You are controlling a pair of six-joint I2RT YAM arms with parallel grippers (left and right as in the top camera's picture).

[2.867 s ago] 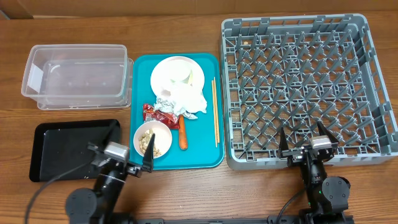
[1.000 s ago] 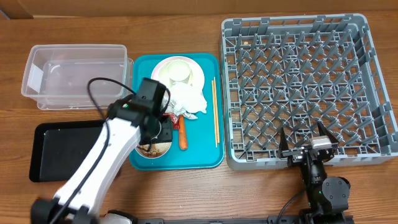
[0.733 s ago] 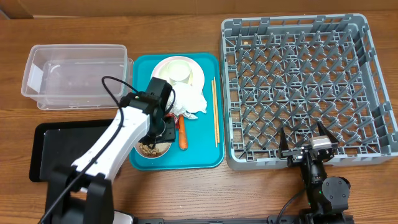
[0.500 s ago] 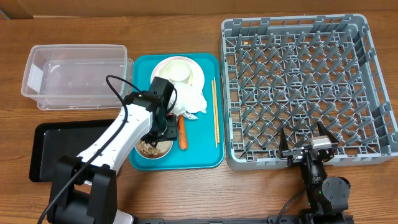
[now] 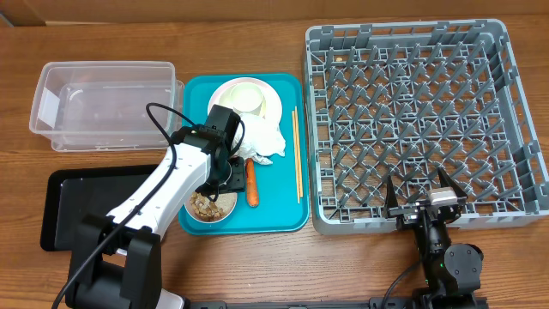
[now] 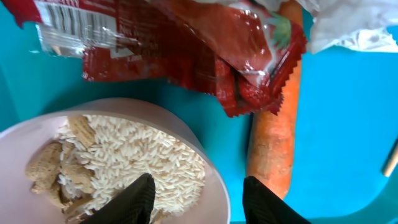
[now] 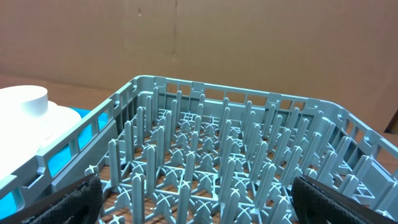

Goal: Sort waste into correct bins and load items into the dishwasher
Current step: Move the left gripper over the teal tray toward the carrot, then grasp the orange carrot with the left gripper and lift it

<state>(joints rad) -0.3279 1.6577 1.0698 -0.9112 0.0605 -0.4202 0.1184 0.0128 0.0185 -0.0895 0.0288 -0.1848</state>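
Observation:
My left gripper (image 5: 225, 180) is down over the teal tray (image 5: 283, 215), open. Its jaws straddle the right rim of the bowl (image 5: 208, 206) of rice and nut scraps. In the left wrist view one finger (image 6: 140, 199) rests over the rice (image 6: 124, 155) inside the bowl (image 6: 214, 186), and the other (image 6: 267, 202) stands beside the carrot (image 6: 273, 143). The red wrapper (image 6: 186, 43) lies just beyond the bowl. The carrot (image 5: 251, 182), napkins (image 5: 262, 136), plate (image 5: 225, 93), a small bowl (image 5: 249, 100) on the plate and chopsticks (image 5: 296, 154) are on the tray. My right gripper (image 5: 426, 204) stands open at the dishwasher rack's (image 5: 420, 120) near edge.
A clear tub (image 5: 103, 103) stands at the back left and a black tray (image 5: 77, 206) at the front left. The rack's upright pegs (image 7: 217, 149) fill the right wrist view between my open right gripper (image 7: 196, 199) fingers.
The left arm has come from its rest at the table's front onto the teal tray and lowered its jaws over the bowl's rim. The right arm has not moved.

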